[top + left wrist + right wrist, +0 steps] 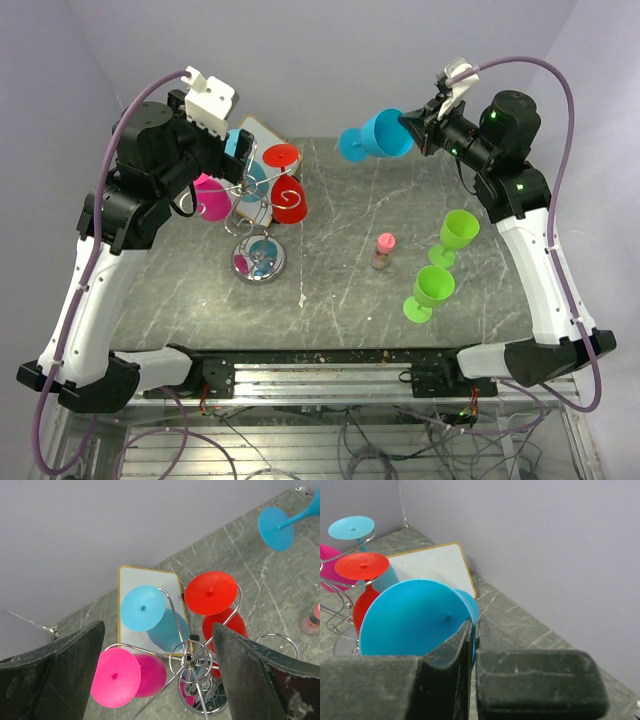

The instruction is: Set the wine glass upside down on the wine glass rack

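The silver wire wine glass rack (258,222) stands at the back left on its shiny disc base (260,262). A pink (211,197), a light blue (247,178) and a red glass (289,203) hang upside down on it. My left gripper (232,152) is open and empty above the rack; the rack's hub (189,656) sits below its fingers (60,675). My right gripper (420,126) is shut on the rim of a blue wine glass (383,135), held sideways in the air right of the rack, foot pointing left. The right wrist view shows the jaws (474,635) pinching the bowl's rim (410,620).
A white-faced wooden-framed board (264,128) leans behind the rack. Two green wine glasses (458,232) (432,290) stand at the right. A small pink bottle (384,250) stands mid-table. Grey walls enclose the back and sides.
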Controlling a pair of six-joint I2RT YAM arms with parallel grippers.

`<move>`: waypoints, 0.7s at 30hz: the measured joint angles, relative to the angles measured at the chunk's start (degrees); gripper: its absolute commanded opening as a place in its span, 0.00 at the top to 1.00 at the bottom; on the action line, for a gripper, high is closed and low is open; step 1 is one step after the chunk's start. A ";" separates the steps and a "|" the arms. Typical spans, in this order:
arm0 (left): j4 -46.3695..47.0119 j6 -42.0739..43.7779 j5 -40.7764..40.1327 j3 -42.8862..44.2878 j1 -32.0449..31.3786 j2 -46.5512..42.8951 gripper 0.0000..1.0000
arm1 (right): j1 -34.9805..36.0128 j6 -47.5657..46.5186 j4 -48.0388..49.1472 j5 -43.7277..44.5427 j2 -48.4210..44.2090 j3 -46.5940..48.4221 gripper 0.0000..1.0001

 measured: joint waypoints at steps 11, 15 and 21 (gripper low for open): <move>-1.44 -1.86 1.18 -1.60 0.79 0.22 0.04 | 0.00 -1.70 -1.44 -0.48 -1.36 -2.84 1.00; -2.40 -3.52 2.84 -2.60 1.38 0.28 0.04 | 0.00 -1.40 -1.29 -2.58 -2.49 -2.36 1.00; -1.49 -8.63 7.85 -2.64 1.51 0.28 0.06 | 0.00 0.63 -0.98 -5.46 -3.80 -0.07 1.00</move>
